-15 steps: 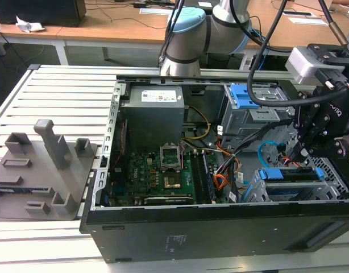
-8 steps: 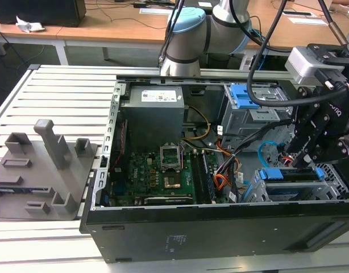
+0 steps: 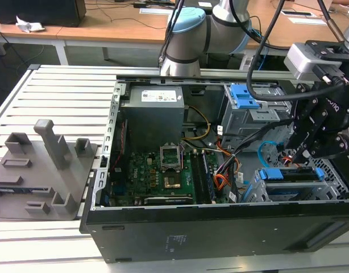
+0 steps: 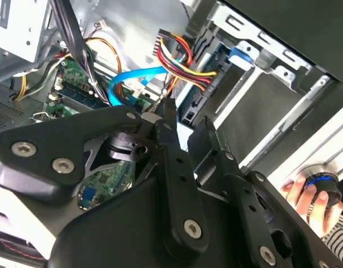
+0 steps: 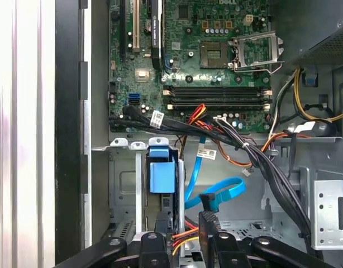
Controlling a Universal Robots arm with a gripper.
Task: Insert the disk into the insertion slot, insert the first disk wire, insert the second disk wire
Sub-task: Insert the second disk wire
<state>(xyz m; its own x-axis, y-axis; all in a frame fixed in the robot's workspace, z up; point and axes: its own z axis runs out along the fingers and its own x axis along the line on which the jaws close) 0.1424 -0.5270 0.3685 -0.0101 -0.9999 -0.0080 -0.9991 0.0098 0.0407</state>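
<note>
Disk (image 5: 162, 177) sits in the insertion slot (image 5: 124, 184), so we judge we're on the wire steps: gripper (image 5: 184, 222) hovers at its end, jaws narrowly apart w/ nothing clamped, first disk wire (image 4: 180, 53) & second disk wire (image 5: 224, 190) close by, so plug work needs fine alignment.

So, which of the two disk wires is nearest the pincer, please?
The red-and-yellow wire bundle, ending just beside the pincer; the light blue cable loops farther off.

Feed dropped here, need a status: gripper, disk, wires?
Gripper over insertion slot. Disk seated in slot. Second disk wire looped beside gripper; first disk wire near disk.
</note>
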